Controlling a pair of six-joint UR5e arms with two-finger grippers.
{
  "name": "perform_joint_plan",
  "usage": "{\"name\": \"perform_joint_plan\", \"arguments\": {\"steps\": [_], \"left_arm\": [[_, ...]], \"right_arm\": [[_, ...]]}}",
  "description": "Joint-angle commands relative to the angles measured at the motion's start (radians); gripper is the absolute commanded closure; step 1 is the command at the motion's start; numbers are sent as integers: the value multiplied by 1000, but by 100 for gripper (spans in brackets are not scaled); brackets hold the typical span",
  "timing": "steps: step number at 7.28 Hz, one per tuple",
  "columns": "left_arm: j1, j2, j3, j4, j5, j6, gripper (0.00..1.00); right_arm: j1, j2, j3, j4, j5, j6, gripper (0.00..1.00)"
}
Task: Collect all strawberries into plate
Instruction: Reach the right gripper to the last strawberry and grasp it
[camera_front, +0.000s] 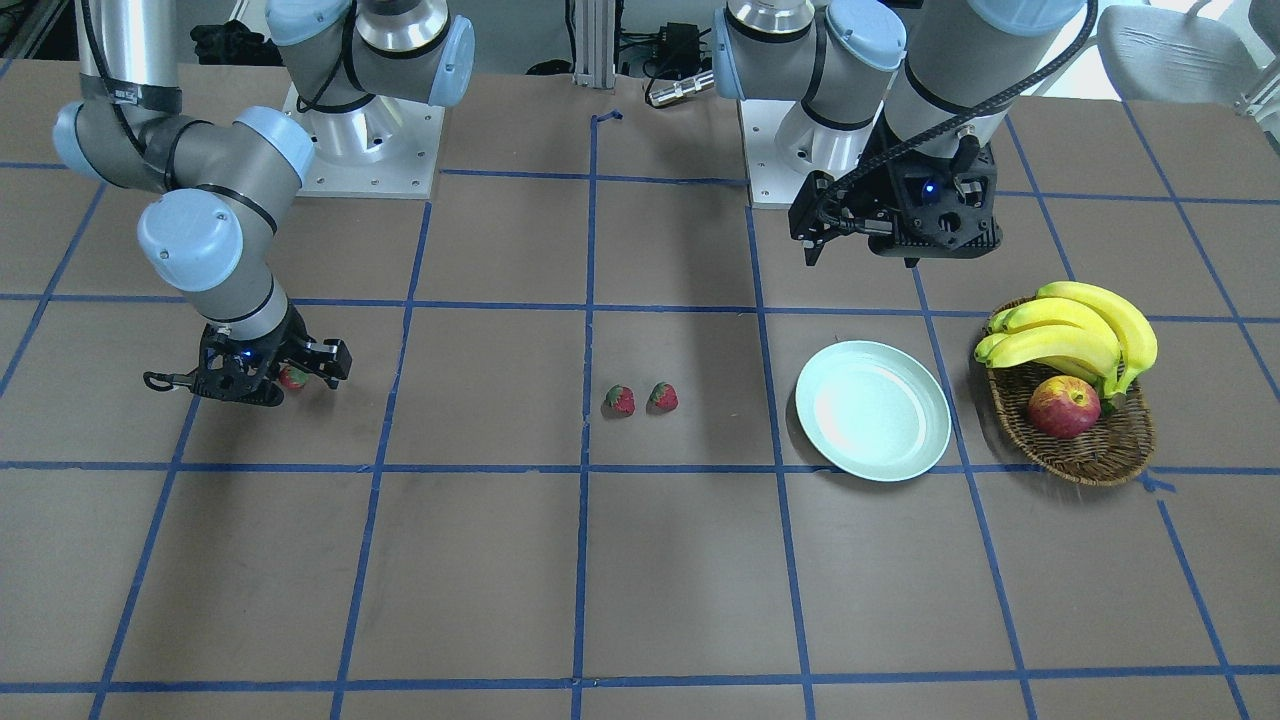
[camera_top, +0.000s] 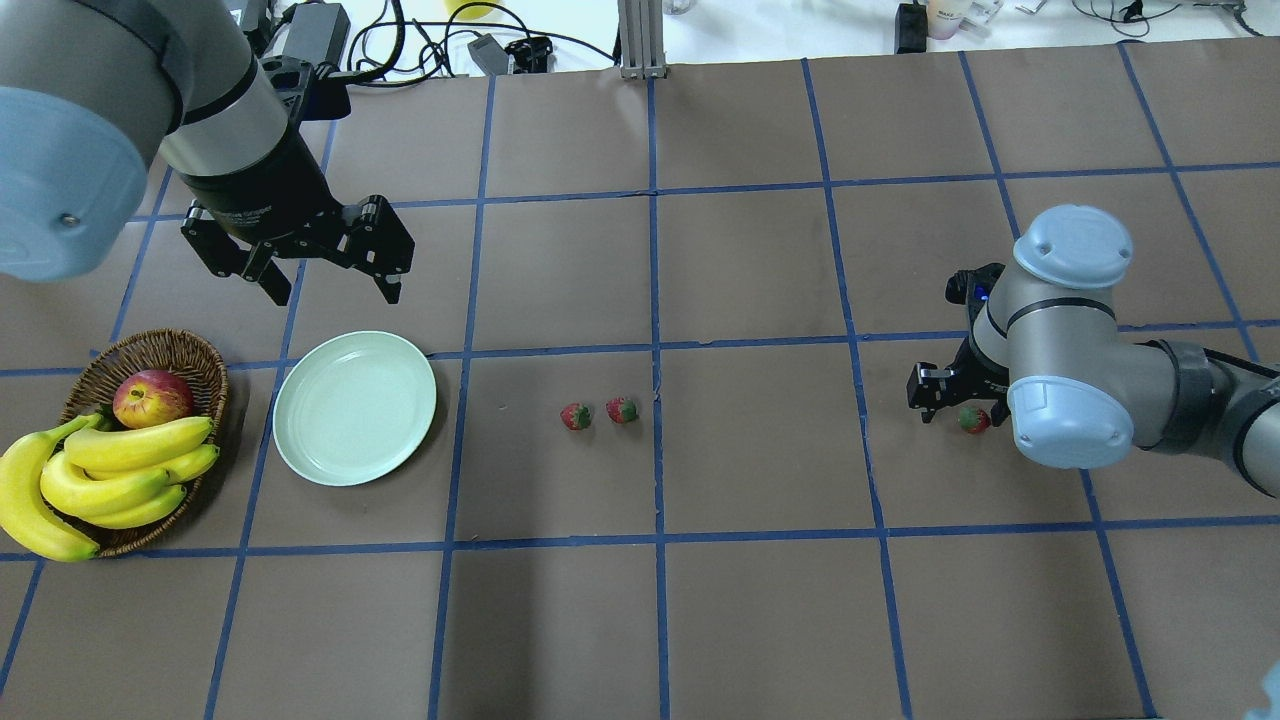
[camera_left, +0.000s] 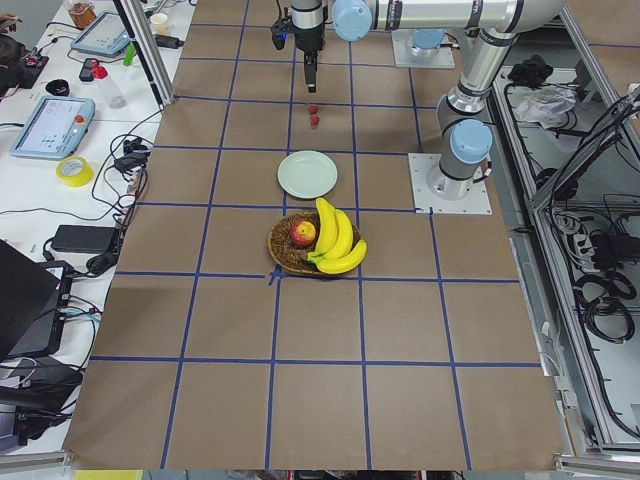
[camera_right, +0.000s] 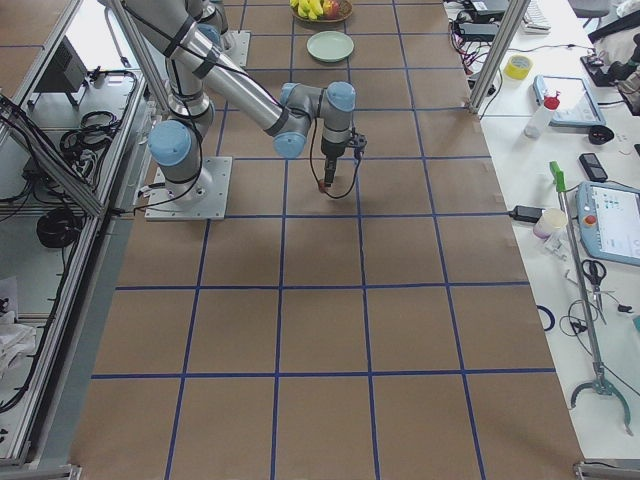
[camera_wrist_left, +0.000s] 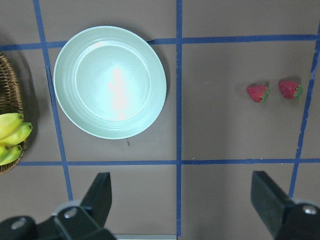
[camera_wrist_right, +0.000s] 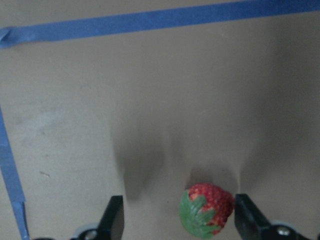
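Overhead and front views look down on the table (camera_top: 760, 620) from opposite sides (mirrored), both showing the plate (camera_front: 873, 410). End views stand far back; wrist cameras look down closely.

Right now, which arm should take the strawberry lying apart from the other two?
Right. The right gripper is open and straddles that strawberry, low over the table. The left gripper hangs open near the plate, far across the table from it.
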Motion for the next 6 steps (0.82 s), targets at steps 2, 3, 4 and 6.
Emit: {"name": "perform_joint_plan", "arguments": {"steps": [2, 3, 4, 6], "left_arm": [[0, 0, -1, 0, 0, 0, 0], [-2, 0, -3, -2, -2, 0, 0], [-2, 0, -4, 0, 0, 0, 0], [-2, 0, -7, 0, 0, 0, 0]], "right_arm": [[-20, -1, -1, -4, -48, -57, 83], [-28, -10, -7, 0, -49, -50, 83], [-14, -12, -65, 31, -36, -36, 82], [99, -1, -241, 237, 100, 134, 81]]}}
